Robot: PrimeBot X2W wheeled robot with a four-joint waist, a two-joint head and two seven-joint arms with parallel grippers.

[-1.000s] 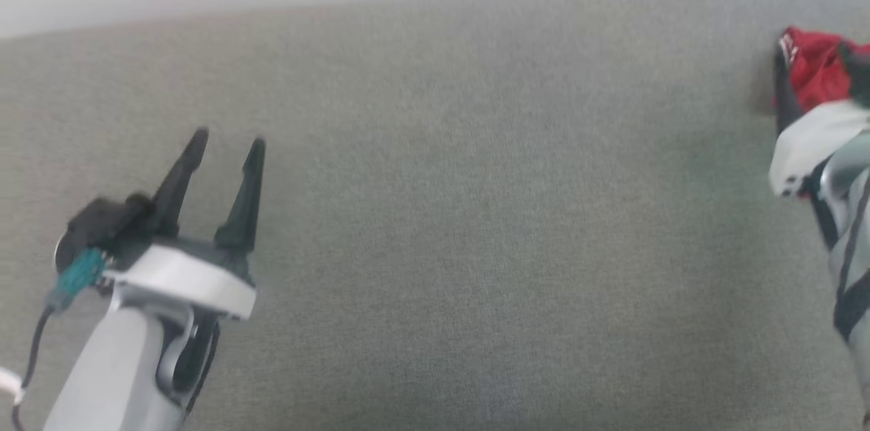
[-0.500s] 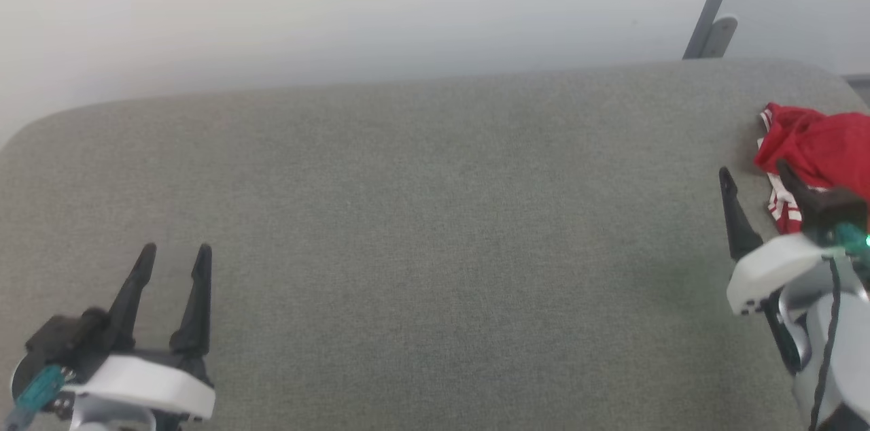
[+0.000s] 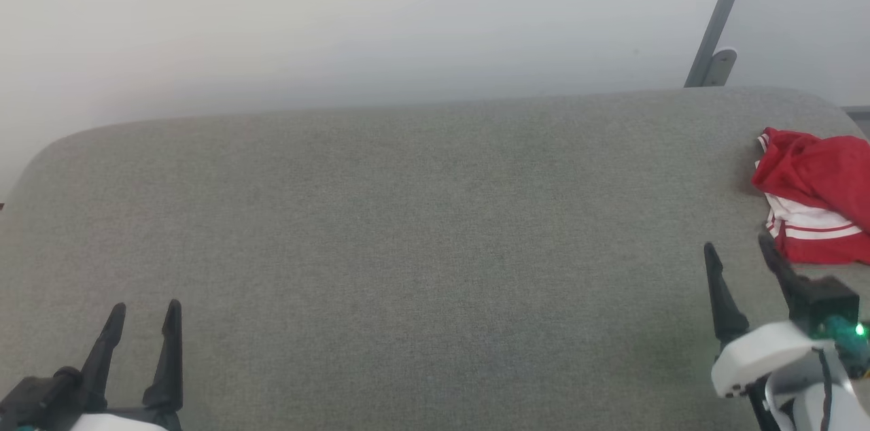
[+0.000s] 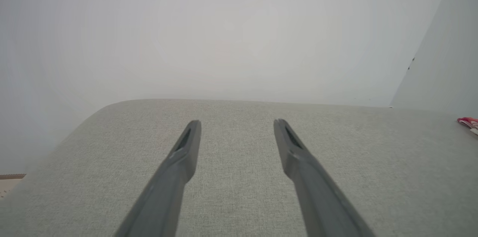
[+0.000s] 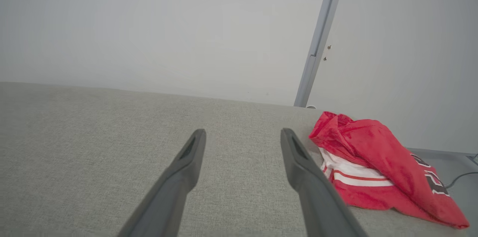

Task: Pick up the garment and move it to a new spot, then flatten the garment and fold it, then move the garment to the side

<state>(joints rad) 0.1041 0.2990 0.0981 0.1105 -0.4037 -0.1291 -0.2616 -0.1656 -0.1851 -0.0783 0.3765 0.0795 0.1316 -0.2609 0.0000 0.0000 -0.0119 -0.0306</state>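
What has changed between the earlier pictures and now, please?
The head camera tilted up, shifting the whole picture. Against the crumpled red T-shirt with white striped trim, the right gripper drew back toward the robot: its dark fingers overlapped the shirt's edge, now they stand clear. Nothing was grasped or released. Unchanged: it and the left gripper open, empty; shirt at the grey fabric surface's right end.

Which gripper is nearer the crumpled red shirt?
Right. The right gripper hovers open just short of the red shirt, apparently not touching it. The left gripper, also open, is far off at the opposite end of the grey cushion.
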